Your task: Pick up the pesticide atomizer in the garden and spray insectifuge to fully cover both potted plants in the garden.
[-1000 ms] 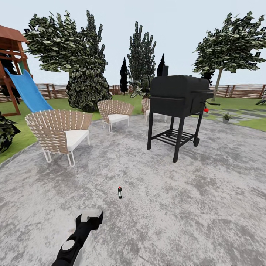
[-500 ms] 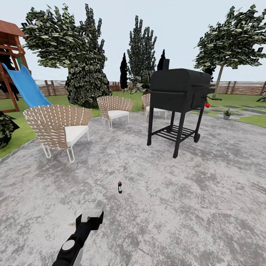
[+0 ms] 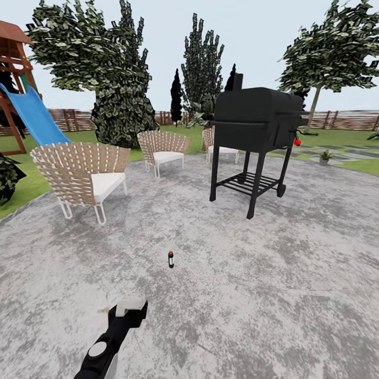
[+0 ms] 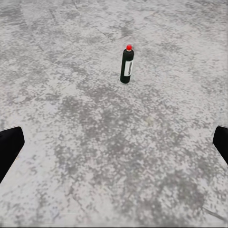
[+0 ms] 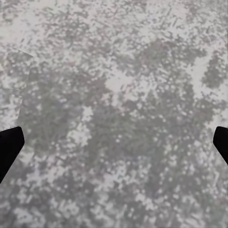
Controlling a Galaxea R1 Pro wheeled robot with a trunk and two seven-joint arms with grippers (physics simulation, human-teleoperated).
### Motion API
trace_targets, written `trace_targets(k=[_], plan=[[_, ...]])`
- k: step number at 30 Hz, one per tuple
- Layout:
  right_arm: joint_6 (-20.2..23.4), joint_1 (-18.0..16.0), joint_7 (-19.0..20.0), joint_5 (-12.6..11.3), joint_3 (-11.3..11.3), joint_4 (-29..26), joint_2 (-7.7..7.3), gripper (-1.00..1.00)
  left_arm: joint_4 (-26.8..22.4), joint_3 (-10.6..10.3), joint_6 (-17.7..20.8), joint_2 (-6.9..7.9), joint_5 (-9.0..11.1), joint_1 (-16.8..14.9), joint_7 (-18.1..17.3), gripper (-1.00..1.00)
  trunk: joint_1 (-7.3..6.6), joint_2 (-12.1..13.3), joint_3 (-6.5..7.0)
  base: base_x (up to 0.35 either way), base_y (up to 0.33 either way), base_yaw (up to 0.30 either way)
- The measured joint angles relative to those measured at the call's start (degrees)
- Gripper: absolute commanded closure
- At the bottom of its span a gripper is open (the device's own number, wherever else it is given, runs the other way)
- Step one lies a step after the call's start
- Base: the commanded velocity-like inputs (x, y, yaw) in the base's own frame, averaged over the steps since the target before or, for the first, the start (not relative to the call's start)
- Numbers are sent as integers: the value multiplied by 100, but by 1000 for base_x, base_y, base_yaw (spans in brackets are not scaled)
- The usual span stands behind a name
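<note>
Compared with a second ago, the whole head view has tilted a bit – the chairs, the grill and the bottle all sit higher in the frame now, so it's the camera that moved, not the things. The left arm is seen at the same spot in the lower left.

Nearest, the left gripper (image 3: 128, 309) is held low over the mottled grey patio (image 3: 295, 295), at the lower left of the head view. In the left wrist view its two dark fingertips (image 4: 9, 147) are spread wide at the frame's edges, nothing between them but paving. The right gripper (image 5: 114, 147) is shown the same way in its own wrist view – fingertips (image 5: 8, 145) wide apart over bare patio.

A little ahead of the left gripper, the pesticide atomizer (image 3: 170, 259) is standing upright on the patio, just left of centre in the head view and well apart from everything else. In the left wrist view it is seen at the upper middle (image 4: 126, 64), dark body, pale label, red spot on top.

Further back, a wicker chair with a white cushion (image 3: 81, 176) is placed at the left, a second one (image 3: 163, 150) behind it, and a black grill (image 3: 256, 139) on legs right of centre. Far off at the right edge, one potted plant (image 3: 325, 157) can be made out on the lawn by the grey slabs. A blue slide (image 3: 31, 116), trees and a wooden fence (image 3: 342, 120) close the background.
</note>
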Motion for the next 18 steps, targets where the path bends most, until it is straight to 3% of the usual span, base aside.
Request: trace_targets(k=[10,18], plan=[[0,0,0,0,0,-4,0,-100,1,-5,0,0,0,0,0,-100,201,-364,-241,0,0,0],[0,0,0,0,0,-5,0,-100,-7,-9,-6,0,-2,3,0,-100,201,-364,-243,0,0,0]])
